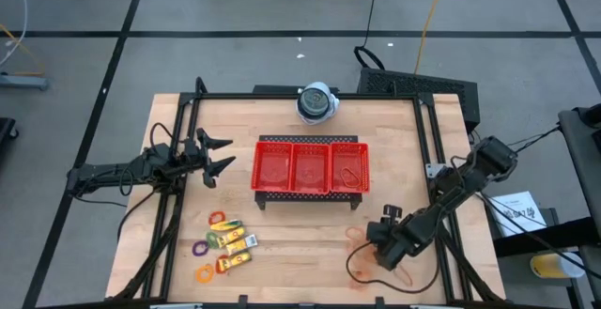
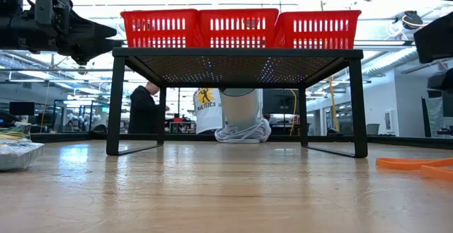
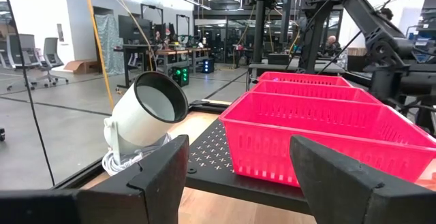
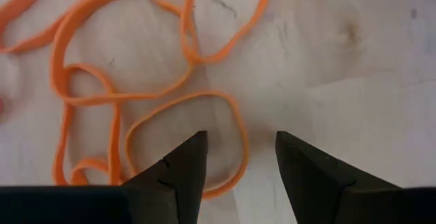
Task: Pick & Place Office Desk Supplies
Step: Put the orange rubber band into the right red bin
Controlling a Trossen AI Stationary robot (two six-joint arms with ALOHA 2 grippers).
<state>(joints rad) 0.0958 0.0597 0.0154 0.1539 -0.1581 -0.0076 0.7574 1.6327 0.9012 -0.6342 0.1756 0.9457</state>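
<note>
in the right wrist view, the right gripper (image 4: pixel 238 166) is seen with its fingers apart and nothing between them, held close above a tangle of thin orange rubber bands (image 4: pixel 129 101) lying flat on the wooden table (image 4: pixel 354 81); one loop lies partly under the fingertips. the overlapping of the loops is shown only in this view. in the high view the same bands (image 1: pixel 362 262) are reduced to faint orange lines near the table's front right, just beside the right gripper (image 1: pixel 385 248). at front left, yellow labelled packets (image 1: pixel 233 245) are seen with small rings (image 1: pixel 202 260) in orange, purple, green and pink around them. farther back, a red three-compartment mesh tray (image 1: pixel 310 167) is raised on a black stand (image 2: pixel 237 52), a detail given by the low view. one orange band (image 1: pixel 349 175) lies in the tray's right compartment. the left gripper (image 1: pixel 218 154) is held open, empty, left of the tray. beyond it stands a round white device (image 3: pixel 143 115).
</note>
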